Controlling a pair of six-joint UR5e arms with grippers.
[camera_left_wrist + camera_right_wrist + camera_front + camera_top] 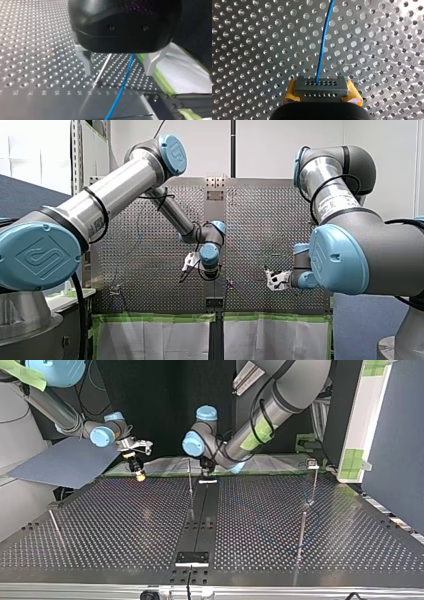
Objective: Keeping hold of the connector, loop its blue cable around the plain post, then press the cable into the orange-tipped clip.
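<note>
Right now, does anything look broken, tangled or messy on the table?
Nothing stands out. My right gripper holds the connector level, and its blue cable runs out smooth, without kinks. My left gripper is open, with the cable and a thin post showing between its fingers. I see nothing spilled or bent.

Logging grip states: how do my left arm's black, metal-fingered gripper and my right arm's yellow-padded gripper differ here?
My left gripper is open; my right gripper is shut on the grey perforated connector. The left has bare metal fingers, the right yellow pads. The left holds nothing, the blue cable only passing between its fingers beside a thin metal post; the right holds that cable's end. Both hover over the perforated table.
</note>
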